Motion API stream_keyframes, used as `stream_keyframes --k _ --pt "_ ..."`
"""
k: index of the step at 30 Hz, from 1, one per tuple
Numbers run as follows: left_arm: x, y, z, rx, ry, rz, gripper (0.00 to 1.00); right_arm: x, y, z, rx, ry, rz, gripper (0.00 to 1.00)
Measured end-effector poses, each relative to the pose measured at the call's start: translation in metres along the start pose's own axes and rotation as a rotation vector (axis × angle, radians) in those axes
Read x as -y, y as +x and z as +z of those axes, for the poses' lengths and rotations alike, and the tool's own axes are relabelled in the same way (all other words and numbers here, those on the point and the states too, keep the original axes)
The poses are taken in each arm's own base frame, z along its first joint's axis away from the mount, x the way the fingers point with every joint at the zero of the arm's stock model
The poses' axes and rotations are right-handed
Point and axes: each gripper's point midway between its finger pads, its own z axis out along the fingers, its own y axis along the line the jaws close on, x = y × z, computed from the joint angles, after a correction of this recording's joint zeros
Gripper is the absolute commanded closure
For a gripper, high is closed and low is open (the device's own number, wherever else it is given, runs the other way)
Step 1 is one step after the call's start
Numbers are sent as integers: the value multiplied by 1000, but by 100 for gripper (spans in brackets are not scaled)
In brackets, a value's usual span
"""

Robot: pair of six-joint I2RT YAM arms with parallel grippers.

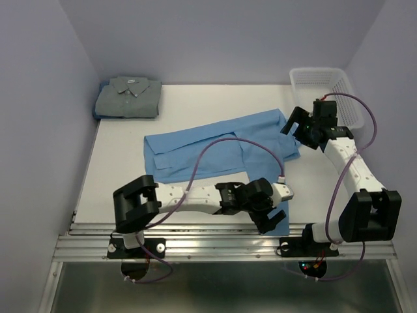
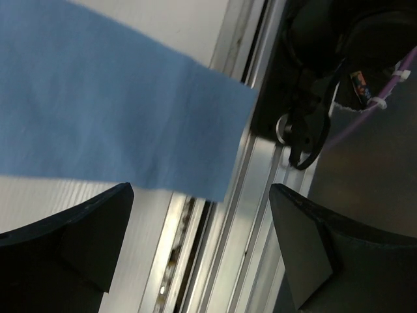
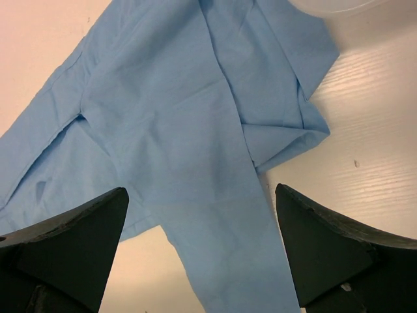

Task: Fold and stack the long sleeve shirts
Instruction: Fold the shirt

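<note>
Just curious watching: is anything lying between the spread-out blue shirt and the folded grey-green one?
Nothing visible. Only bare white tabletop separates the light blue cloth shirt from the folded grey-green collared shirt.

In the top view my left arm [image 1: 189, 195] covers the near edge of the light blue shirt [image 1: 215, 147]; I cannot trace where its sleeve [image 1: 282, 225] joins the body. The left wrist view cuts that sleeve at the top and left edges. The right wrist view shows the white basket [image 3: 332, 5] only as a blurred sliver at the top edge.
</note>
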Motion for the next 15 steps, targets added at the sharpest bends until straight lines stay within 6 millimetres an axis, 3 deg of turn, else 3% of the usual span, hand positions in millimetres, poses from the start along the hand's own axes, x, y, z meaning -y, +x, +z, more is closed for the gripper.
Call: stream_keyframes --k 4,8,15 --pt "23 -6 35 9 73 84 1 12 -6 0 -5 -8 46 0" --pt "31 -1 50 -6 103 148 1 25 -2 2 -25 2 75 0" --pt "45 -15 81 18 136 267 1 21 0 0 -46 -33 83 0"
